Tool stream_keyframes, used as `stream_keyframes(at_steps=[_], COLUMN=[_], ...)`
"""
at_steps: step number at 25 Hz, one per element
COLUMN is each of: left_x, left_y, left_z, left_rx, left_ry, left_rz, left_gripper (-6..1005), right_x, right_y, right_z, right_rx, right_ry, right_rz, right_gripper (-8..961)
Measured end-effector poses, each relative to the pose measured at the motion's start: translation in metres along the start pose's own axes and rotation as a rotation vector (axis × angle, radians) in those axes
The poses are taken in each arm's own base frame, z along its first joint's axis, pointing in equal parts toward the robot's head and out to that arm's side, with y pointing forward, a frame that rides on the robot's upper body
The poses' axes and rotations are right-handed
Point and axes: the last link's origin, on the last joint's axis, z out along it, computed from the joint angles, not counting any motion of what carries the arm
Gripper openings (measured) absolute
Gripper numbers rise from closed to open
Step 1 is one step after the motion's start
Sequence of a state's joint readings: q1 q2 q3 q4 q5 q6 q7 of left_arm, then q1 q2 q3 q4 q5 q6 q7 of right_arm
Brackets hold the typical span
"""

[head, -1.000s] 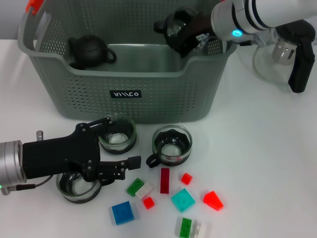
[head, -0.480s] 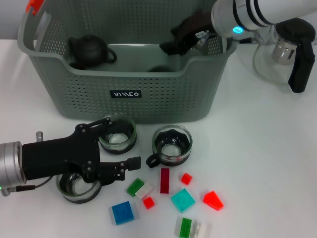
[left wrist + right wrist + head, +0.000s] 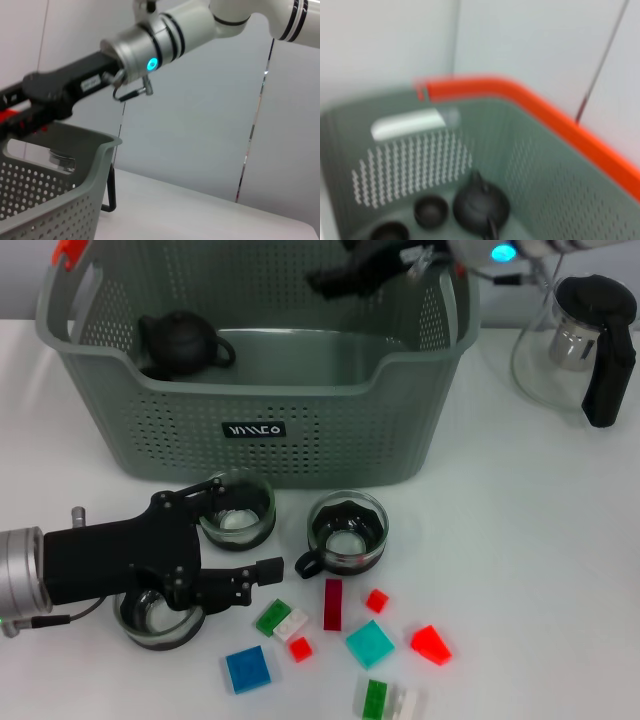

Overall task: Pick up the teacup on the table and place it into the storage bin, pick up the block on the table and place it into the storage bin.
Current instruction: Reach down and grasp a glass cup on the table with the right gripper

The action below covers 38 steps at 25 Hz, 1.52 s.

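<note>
Right hand is above the storage bin, over its rear right part, dark fingers pointing toward the robot's left; they are spread, and nothing shows between them. The right wrist view looks down into the bin: black teapot on the floor, two small dark cups just beside it (orange-red handle along the rim). Left hand lies low over the table in front of the bin, fingers spread, holding nothing. Beneath its body sits a glass teacup, partly covered; a second teacup is just beyond the hand, near the bin's front wall; a third, with a dark handle, stands to the right of the fingertips, apart from them. Blocks lie scattered on the table near the fingertips: green-white block closest, dark red bar, blue block, teal block, red wedge. A glass kettle stands right of the bin.
</note>
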<state>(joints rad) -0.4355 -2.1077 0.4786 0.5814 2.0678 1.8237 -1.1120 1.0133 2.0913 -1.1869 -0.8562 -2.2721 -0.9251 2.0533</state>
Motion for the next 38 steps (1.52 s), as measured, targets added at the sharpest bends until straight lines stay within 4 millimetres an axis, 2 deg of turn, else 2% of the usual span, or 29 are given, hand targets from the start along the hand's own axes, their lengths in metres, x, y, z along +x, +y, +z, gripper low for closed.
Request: stream_keyframes(at_steps=[2, 7, 11, 18, 21, 28, 35, 38], left_x=[0.000, 0.000, 0.000, -0.001, -0.002, -0.001, -0.002, -0.002], left_y=[0.000, 0.000, 0.000, -0.001, -0.001, -0.001, -0.001, -0.001], left_z=[0.000, -0.002, -0.002, -0.002, -0.002, -0.003, -0.004, -0.005], left_rx=[0.001, 0.003, 0.004, 0.012, 0.013, 0.011, 0.019, 0.019], left_ry=[-0.001, -0.005, -0.006, -0.009, -0.009, -0.007, -0.010, -0.012], left_rz=[0.001, 0.002, 0.002, 0.000, -0.001, 0.000, -0.001, 0.002], left_gripper=[907, 906, 906, 905, 904, 903, 902, 902], right_x=[-0.007, -0.012, 0.000, 0.025, 0.033, 0.044, 0.048, 0.049], right_y=[0.001, 0.014, 0.029, 0.059, 0.062, 0.068, 0.070, 0.071], right_z=[-0.015, -0.059, -0.088, -0.117, -0.118, -0.105, -0.090, -0.087], right_rx=[-0.030, -0.158, -0.280, -0.500, -0.524, -0.502, -0.468, -0.453], right_ry=[-0.054, -0.167, -0.148, 0.010, 0.105, 0.321, 0.395, 0.414], right_rz=[0.005, -0.023, -0.067, -0.128, -0.107, -0.051, 0.131, 0.156], right_gripper=[678, 679, 675, 670, 670, 669, 669, 669])
